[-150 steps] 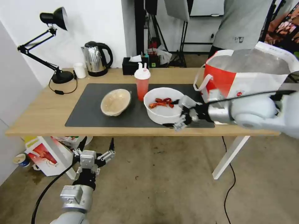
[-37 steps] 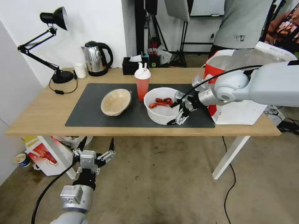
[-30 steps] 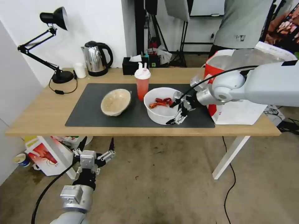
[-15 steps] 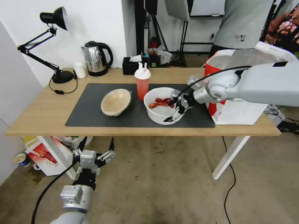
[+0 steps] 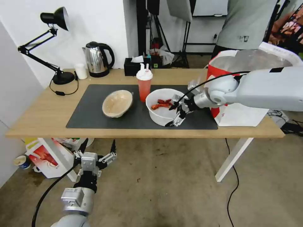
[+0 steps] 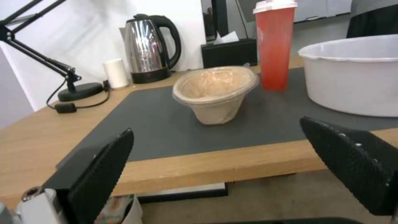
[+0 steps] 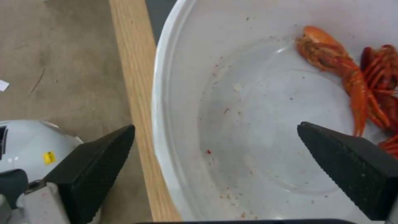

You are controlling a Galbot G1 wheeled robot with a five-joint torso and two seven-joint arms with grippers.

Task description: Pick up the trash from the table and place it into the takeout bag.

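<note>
Head view: the right pincer [image 5: 175,116] straddles the near-right rim of the white plastic bowl [image 5: 161,115] on the worktop [image 5: 41,116], fingers wide; the takeout bag [image 5: 240,110] stands just right. The left pincer [image 5: 96,151] hangs spread in front of the worktop's near edge. Right wrist view: one finger [image 7: 89,168] outside the wall, the other [image 7: 352,171] inside, crayfish shells [image 7: 352,81] close by. Judged light, thin-walled and slippery; grip the rim.

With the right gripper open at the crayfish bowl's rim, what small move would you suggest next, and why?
Probably shut the right gripper on the rim of the white bowl. In the right wrist view its open fingers straddle the near wall, one outside and one over the inside, so the rim already sits between them. The left gripper is parked open in front of the table.
</note>
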